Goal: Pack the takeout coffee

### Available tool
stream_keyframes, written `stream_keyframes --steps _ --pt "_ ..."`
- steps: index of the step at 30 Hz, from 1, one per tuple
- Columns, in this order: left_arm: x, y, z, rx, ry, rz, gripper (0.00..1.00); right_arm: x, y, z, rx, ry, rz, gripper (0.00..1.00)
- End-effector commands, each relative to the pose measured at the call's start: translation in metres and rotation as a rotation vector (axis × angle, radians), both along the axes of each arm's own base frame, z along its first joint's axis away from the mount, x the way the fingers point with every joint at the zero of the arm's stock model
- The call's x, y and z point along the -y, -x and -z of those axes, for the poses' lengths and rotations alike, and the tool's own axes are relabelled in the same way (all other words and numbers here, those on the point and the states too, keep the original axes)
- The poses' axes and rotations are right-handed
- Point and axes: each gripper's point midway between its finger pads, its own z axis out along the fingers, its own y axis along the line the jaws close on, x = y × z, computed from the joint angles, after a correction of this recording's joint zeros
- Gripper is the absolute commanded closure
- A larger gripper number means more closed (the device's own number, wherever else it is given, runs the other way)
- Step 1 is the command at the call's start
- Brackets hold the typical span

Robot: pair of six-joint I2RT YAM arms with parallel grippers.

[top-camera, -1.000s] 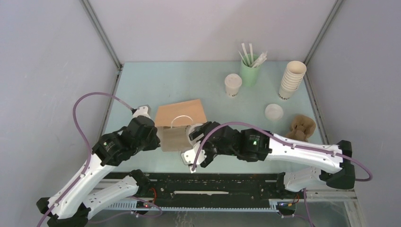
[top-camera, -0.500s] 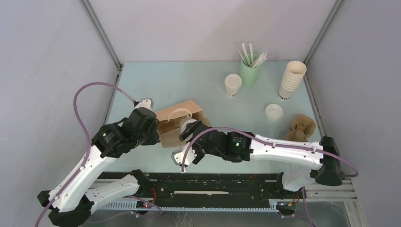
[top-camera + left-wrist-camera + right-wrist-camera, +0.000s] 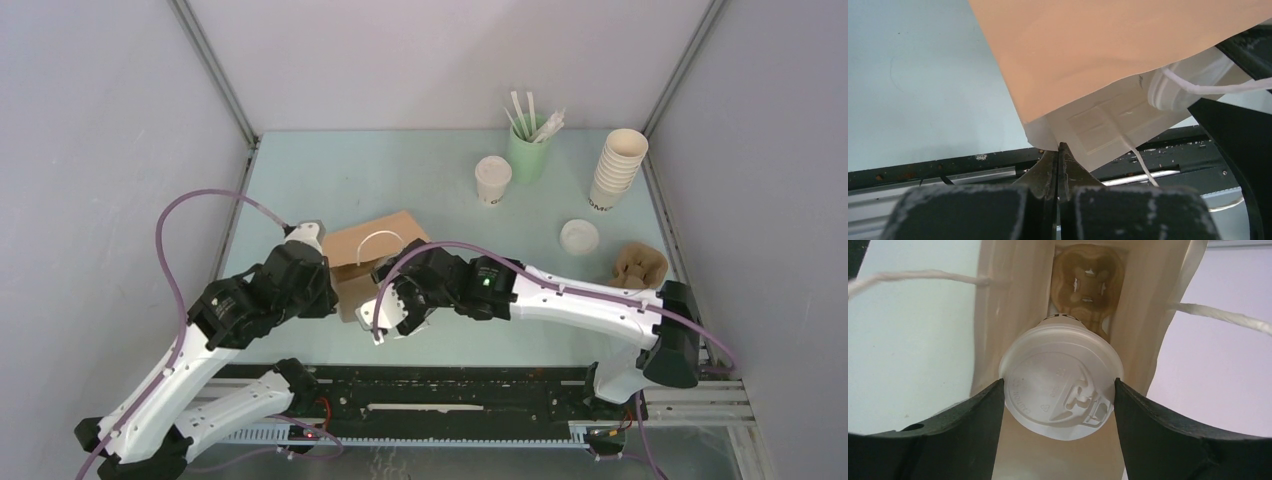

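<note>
right fingers: your right gripper [image 3: 1058, 405] clasps a lidded paper cup [image 3: 1058, 375], one finger touching each side of the lid
left fingers: your left gripper [image 3: 1059, 160] is pinched tight on the mouth edge of the brown paper bag [image 3: 1098, 50]
handling: likely light, thin-walled, crushable; the lid may pop; squeeze gently at the stiff rim
bag: the cup sits in its mouth, above a pulp cup carrier [image 3: 1088, 285] at the bottom
table: the second lidded cup [image 3: 492, 178] stands well apart, unpacked

The cup [image 3: 1060, 387] sits within the bag [image 3: 1013, 315] (carrier [image 3: 1088, 287] deeper inside).
</note>
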Motion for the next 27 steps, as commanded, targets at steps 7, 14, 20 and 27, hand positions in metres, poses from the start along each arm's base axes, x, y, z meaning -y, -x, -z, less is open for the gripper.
stream_keyframes --steps 7,14,20,27 --pt "0.007 0.004 0.009 0.007 0.030 0.062 1.00 -0.013 -0.045 -0.014 0.177 -0.089 0.100 0.58" --pt "0.011 0.001 -0.004 0.019 0.038 0.071 1.00 -0.016 -0.053 -0.012 0.241 -0.112 0.099 0.56" --pt "0.013 0.001 -0.008 0.012 0.044 0.074 1.00 -0.015 -0.048 0.002 0.193 -0.097 0.051 0.55" --pt "0.022 -0.001 -0.011 -0.019 0.050 0.087 1.00 -0.017 -0.028 -0.008 0.160 -0.144 0.029 0.53"
